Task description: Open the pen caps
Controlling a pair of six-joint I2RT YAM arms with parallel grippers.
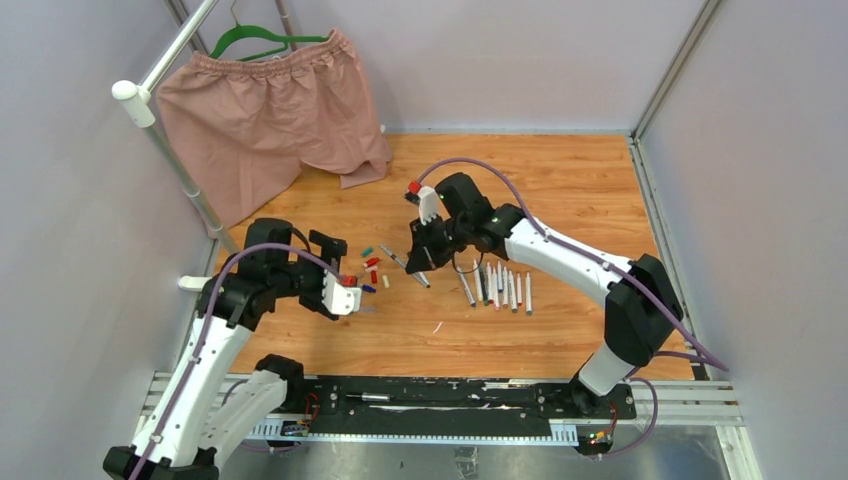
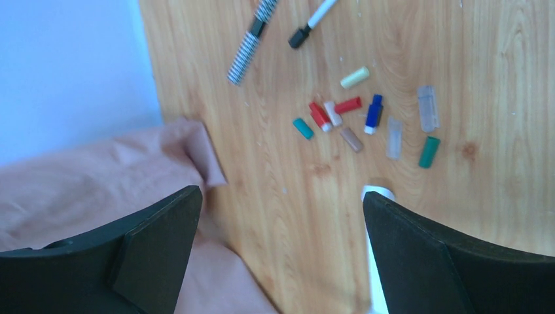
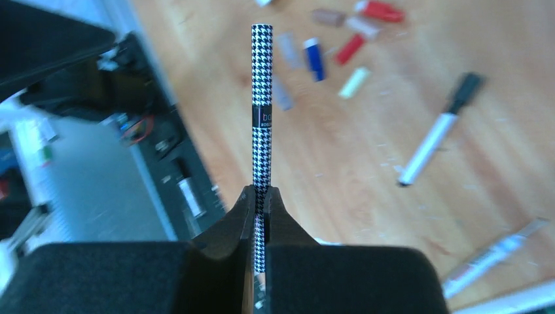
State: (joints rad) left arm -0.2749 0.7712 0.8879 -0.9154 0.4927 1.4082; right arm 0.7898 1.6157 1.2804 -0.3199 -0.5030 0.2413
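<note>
A checkered pen [image 3: 262, 98] is clenched by the right jaws over the table [image 2: 288, 196]; the left jaws are spread wide near loose caps [image 2: 347, 104]. Pulled off-axis, it could be twisted free.

The black band [image 3: 262, 118] on the houndstooth pen [image 3: 262, 65] seems to read "bo", with smaller print beneath unreadable.

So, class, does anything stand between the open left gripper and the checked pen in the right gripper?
Nothing visible does. The left wrist view shows bare table between the left gripper and the checked pen; loose caps lie just beside that path.
</note>
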